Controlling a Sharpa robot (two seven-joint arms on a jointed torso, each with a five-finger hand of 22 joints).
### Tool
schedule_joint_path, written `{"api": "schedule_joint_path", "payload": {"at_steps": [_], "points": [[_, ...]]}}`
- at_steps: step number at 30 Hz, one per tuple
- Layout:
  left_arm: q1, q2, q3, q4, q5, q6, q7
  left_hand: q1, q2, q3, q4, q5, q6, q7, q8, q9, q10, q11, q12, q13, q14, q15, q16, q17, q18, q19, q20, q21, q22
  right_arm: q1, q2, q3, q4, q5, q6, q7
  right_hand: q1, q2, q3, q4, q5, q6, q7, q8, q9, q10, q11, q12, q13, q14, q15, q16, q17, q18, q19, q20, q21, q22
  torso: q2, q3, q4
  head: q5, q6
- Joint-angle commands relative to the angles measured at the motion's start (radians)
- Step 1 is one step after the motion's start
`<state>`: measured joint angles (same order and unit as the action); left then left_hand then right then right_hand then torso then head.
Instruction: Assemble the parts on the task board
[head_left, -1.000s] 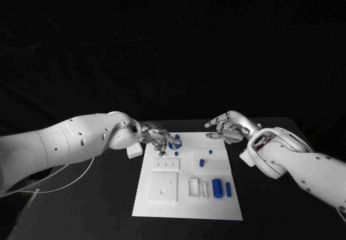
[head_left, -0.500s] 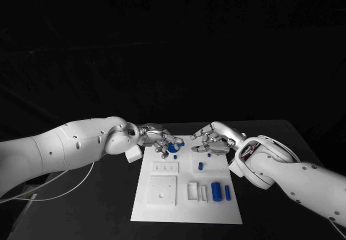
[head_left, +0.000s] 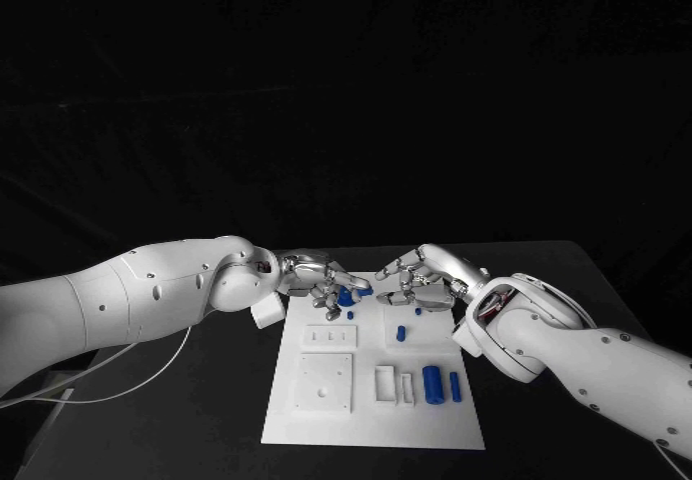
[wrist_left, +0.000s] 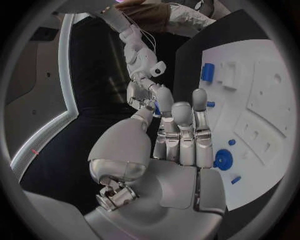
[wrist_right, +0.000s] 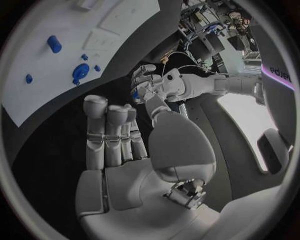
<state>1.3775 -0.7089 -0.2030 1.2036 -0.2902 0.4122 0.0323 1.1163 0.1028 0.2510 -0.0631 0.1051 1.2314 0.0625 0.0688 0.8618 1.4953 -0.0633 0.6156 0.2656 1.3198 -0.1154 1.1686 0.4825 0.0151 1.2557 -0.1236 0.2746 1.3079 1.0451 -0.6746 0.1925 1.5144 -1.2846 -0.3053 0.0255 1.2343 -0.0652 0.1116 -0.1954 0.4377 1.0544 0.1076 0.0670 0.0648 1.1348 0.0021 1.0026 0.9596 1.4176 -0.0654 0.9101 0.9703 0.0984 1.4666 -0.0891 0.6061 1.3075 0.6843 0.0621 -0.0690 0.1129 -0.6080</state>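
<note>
In the head view you are seeing both hands closing in since a second ago: the left hand (head_left: 320, 279) and right hand (head_left: 426, 278) now nearly meet at the task board's (head_left: 368, 425) twelve o'clock edge. A blue part (head_left: 345, 296) is sitting at the left fingers; whether they are gripping it, you cannot tell. In the left wrist view, bent fingers (wrist_left: 181, 125) are partly covering it. In the right wrist view, the fingers (wrist_right: 109, 132) are keeping still, not opening.

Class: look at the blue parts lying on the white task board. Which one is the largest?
The thick blue cylinder lying near the task board's front right, beside a slimmer blue pin. It is longer and wider than the small blue pieces farther up the board.
</note>
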Motion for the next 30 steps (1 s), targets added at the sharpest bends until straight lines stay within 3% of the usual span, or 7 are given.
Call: {"api": "schedule_joint_path", "payload": {"at_steps": [1, 30], "points": [[0.0, 0.001, 0.0, 0.004, 0.01, 0.033, 0.016, 0.015, 0.003, 0.001, -0.007, 0.004, 0.149, -0.108, 0.002, 0.0, 0.017, -0.021, 0.002, 0.001, -0.009, -0.002, 0.005, 0.001, -0.015, -0.004, 0.001, -0.006, 0.018, -0.002, 0.003, 0.0, 0.006, 0.016, 0.023, 0.023, 0.001, 0.013, -0.002, 0.009, -0.008, -0.004, 0.001, -0.005, -0.002, -0.007, 0.001, 0.003, -0.002, -0.007, -0.001, 0.002, -0.001, 0.015, 0.049, 0.005, -0.002, 0.061, 0.0, -0.0002, -0.0002, 0.0, -0.001], [0.0, 0.008, 0.001, 0.004, 0.009, 0.058, 0.015, 0.017, 0.002, -0.006, -0.001, -0.005, 0.149, -0.108, 0.003, -0.001, 0.016, -0.022, 0.001, 0.004, -0.009, -0.003, 0.005, 0.002, -0.015, -0.002, 0.0, -0.009, 0.018, -0.006, 0.014, -0.001, 0.001, 0.05, 0.07, 0.041, -0.009, 0.037, 0.022, 0.043, -0.038, 0.018, -0.006, -0.005, -0.002, -0.007, -0.003, 0.013, 0.007, -0.008, -0.004, 0.006, 0.001, 0.012, 0.049, 0.002, 0.001, 0.063, 0.0, 0.0, -0.0004, 0.004, -0.006]]}}
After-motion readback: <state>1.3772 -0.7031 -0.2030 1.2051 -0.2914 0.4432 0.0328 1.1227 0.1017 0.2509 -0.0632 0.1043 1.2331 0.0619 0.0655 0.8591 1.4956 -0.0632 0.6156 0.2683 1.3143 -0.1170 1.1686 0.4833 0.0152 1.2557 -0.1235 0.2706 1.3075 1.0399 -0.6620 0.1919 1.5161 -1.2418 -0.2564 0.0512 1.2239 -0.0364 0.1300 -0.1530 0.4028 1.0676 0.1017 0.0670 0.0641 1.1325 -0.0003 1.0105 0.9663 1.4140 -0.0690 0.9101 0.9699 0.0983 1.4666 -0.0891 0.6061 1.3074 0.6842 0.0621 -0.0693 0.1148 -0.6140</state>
